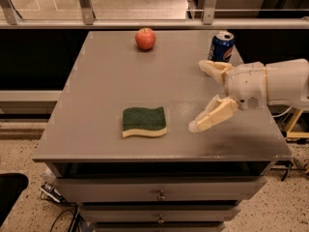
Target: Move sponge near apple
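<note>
From my seat I take the sponge (144,122) as my reference: it lies flat on the grey table top (106,81), dark green scrub face up with the pale yellow foam showing along its near wavy edge, close to the front edge of the table and roughly midway across it. The gripper (198,95) hangs to the right of the sponge as I see it, near but clear of it, with bare table between the two. Its two cream fingers are spread wide. One fingertip (195,126) points down at the table just right of the sponge's near corner, though I cannot tell whether it touches the surface. The other finger (212,66) sits farther back and higher, well beyond the sponge's far edge. Nothing is between the fingers. The white arm (285,83) carrying the gripper comes in from the right edge of my view, on the far side of the gripper from the sponge. The apple (145,38), red-orange and round, stands almost straight behind the sponge near the table's far edge, well apart from it. A blue soda can (221,46) stands upright behind and to the right of the sponge, also near the far edge, just beyond the rear finger. Below the sponge, under the table's front edge, I see drawers (159,195) with small pulls.
</note>
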`<state>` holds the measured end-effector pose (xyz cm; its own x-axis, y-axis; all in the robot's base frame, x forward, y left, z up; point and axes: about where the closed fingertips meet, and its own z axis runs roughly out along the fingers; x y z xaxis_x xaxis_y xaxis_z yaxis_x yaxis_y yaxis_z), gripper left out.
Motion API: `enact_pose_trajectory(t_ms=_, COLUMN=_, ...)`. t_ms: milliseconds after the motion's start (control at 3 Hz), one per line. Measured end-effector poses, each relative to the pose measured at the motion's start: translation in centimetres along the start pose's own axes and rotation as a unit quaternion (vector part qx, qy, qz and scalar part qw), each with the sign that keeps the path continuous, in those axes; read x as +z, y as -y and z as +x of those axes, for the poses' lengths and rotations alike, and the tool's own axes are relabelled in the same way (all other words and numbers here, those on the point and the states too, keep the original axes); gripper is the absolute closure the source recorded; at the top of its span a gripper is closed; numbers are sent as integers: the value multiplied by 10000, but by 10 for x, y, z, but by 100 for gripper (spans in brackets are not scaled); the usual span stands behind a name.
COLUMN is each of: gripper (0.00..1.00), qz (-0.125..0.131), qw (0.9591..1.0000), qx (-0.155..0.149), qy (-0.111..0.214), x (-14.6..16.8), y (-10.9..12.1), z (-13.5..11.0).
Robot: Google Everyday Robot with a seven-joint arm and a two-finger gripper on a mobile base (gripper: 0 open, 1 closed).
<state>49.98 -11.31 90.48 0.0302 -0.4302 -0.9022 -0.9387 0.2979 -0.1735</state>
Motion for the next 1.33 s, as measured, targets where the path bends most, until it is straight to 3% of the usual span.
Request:
enact_pose_trajectory(t_ms=333, gripper=0, qz=-349, qw=9985, qx=-211, qy=367, x=37, y=-3, z=-3)
enact_pose_trajectory(t_ms=667, gripper=0, qz=-594, qw=9968, qx=-295, qy=451, x=61, y=-13, z=0)
enact_pose_trajectory(t_ms=1333, gripper=0, qz=-959, qw=9948, qx=-93, qy=339, x=98, y=-45, z=28)
